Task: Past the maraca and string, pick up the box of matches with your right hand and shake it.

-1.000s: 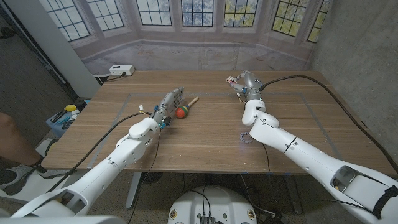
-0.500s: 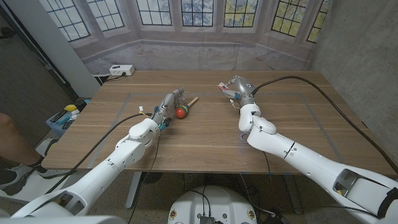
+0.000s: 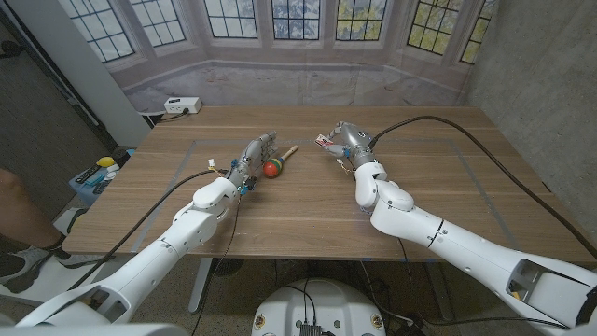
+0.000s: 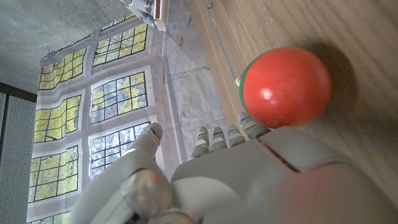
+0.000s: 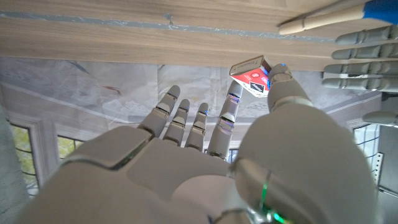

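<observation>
- Right robot hand (image 3: 341,140): hovering above the wooden surface (image 3: 308,201), pinching the small red-and-white cardboard box of matches (image 5: 251,74) between thumb and a fingertip, other fingers (image 5: 181,122) spreading apart.
- Left robot hand (image 3: 254,157): held above the surface, fingers straight and lying close together, holding nothing.
- Red-and-green round wooden maraca (image 3: 273,167): lying just beside the left robot hand, pale handle pointing away.
</observation>
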Available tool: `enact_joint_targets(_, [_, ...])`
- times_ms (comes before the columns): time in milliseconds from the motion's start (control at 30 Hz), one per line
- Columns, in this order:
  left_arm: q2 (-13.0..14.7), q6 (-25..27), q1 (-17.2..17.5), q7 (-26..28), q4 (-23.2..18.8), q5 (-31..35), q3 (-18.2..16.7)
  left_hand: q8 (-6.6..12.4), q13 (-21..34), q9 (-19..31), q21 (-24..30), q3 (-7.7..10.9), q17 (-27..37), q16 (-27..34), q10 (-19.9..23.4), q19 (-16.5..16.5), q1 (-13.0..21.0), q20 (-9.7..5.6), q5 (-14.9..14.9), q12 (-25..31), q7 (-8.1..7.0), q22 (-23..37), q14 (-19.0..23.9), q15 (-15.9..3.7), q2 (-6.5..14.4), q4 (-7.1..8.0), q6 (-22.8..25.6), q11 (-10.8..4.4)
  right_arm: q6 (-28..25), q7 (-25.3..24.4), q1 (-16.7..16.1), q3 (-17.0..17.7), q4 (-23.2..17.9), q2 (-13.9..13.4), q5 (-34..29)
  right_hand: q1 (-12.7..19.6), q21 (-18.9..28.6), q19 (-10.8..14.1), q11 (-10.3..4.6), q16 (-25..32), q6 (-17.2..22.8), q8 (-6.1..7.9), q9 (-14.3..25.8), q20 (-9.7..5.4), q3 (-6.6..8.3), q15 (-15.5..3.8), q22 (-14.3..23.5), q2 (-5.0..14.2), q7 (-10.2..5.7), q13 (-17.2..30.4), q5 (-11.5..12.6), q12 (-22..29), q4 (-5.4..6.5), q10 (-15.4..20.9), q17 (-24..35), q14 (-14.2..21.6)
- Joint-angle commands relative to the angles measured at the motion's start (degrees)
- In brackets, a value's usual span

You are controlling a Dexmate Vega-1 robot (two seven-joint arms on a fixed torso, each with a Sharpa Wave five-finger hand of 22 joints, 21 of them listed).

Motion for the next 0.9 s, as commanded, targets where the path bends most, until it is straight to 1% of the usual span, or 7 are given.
enact_joint_targets(33, [0.1,-0.1,0.3,0.2,0.0,-0.2,-0.2,-0.01,0.2,0.1,-0.1,-0.19,0.1,0.1,0.2,0.3,0.8,0.38,0.3,0.0,-0.17,0.2,-0.1,0.43,0.0,0.07,0.4,0.34,2.4,3.8,-0.8,-1.6,-1.2,-0.6,-3.2,0.0,-0.2,0.6,0.09,-0.2,0.5,-0.09,0.1,0.14,-0.07,-0.2,0.1,0.38,0.33,0.3,-0.2,-0.1,0.05,0.5,0.1,0.7])
enact_joint_targets(267, [0.2,0.0,0.7,0.6,-0.4,-0.1,-0.3,-0.01,0.2,0.1,-0.1,-0.2,0.1,0.1,0.2,0.3,0.9,0.42,0.4,0.0,-0.17,0.2,-0.1,0.42,0.0,0.08,0.4,0.3,4.2,5.1,-1.4,-1.2,-1.2,-0.6,-4.0,0.0,-0.1,0.8,0.09,-0.1,0.5,-0.17,0.1,0.09,-0.11,-0.27,0.1,0.4,0.37,0.3,-0.2,-0.1,0.05,0.8,0.1,1.0])
enact_joint_targets(567, [0.1,-0.1,0.7,0.5,-0.4,-0.2,-0.3,-0.01,0.2,0.1,-0.1,-0.22,0.1,0.1,0.2,0.3,0.9,0.39,0.4,0.0,-0.16,0.2,-0.1,0.47,0.0,0.09,0.4,0.36,5.1,4.8,-2.4,0.7,-1.3,0.0,-4.0,-0.1,-0.1,1.0,0.09,-0.1,0.5,-0.25,0.1,-0.05,-0.16,-0.36,0.1,0.42,0.49,0.3,-0.2,-0.1,0.05,0.9,0.2,1.1])
enact_joint_targets(733, [0.0,-0.3,0.6,0.4,-0.3,0.0,-0.2,-0.01,0.2,0.1,-0.1,-0.23,0.1,0.1,0.2,0.3,0.9,0.44,0.4,0.0,-0.16,0.2,-0.1,0.51,0.0,0.1,0.4,0.44,4.8,3.9,-2.4,1.8,-0.3,1.2,-3.8,0.0,-0.1,1.0,0.08,-0.1,0.6,-0.27,0.1,-0.06,-0.17,-0.38,0.1,0.43,0.49,0.3,-0.2,-0.1,0.03,0.9,0.2,1.2])
enact_joint_targets(900, [0.1,-0.2,0.6,0.5,-0.4,-0.1,-0.2,-0.02,0.2,0.1,-0.1,-0.23,0.1,0.1,0.2,0.2,0.9,0.41,0.4,0.0,-0.1,0.2,-0.1,0.51,0.0,0.11,0.3,0.22,5.0,2.7,-1.9,2.8,0.9,2.0,-3.4,0.0,-0.1,1.0,0.08,-0.1,0.6,-0.32,0.1,-0.08,-0.18,-0.38,0.1,0.48,0.63,0.3,-0.2,-0.1,0.02,1.0,0.2,1.3])
